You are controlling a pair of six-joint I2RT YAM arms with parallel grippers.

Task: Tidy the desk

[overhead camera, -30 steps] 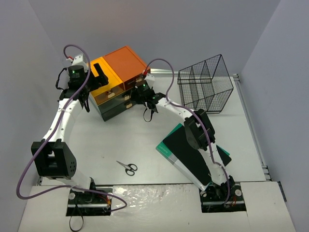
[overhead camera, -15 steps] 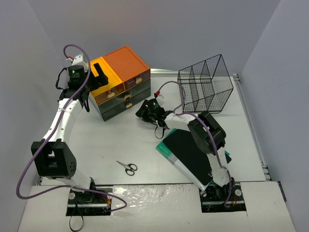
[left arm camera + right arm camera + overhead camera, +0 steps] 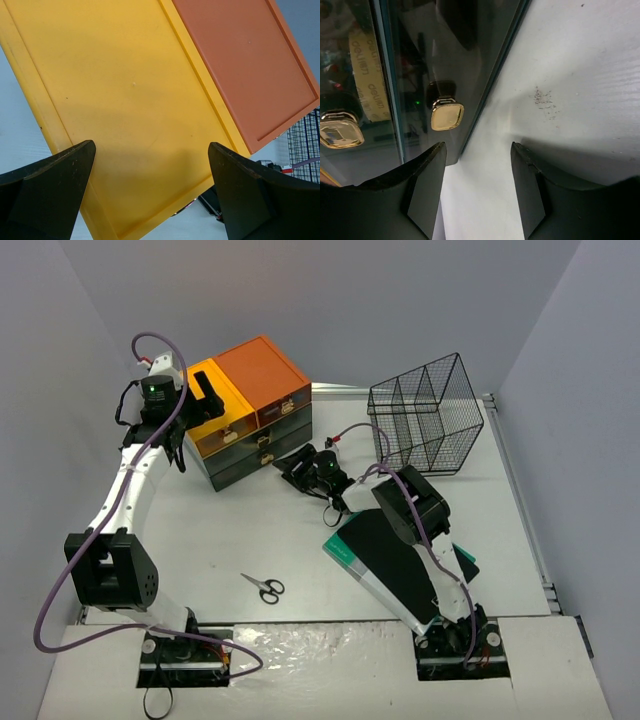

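The right gripper (image 3: 477, 150), parted and empty, sits low before a gold knob (image 3: 447, 116) of the drawer chest (image 3: 262, 445). The left gripper (image 3: 150, 150) gapes wide over the chest's yellow top (image 3: 125, 100). The desk (image 3: 220, 530) under the chest looks rigid, heavy and smooth, with nothing to grasp, so take hold of the knobs instead.

The white desk (image 3: 250, 530) in front of me carries a drawer chest (image 3: 250, 405) far left, a black wire basket (image 3: 425, 425) far right, scissors (image 3: 264, 586) near left, and a dark notebook (image 3: 375, 545) near right.

Scissors (image 3: 265, 587) on desk (image 3: 250, 530); before chest (image 3: 250, 410)
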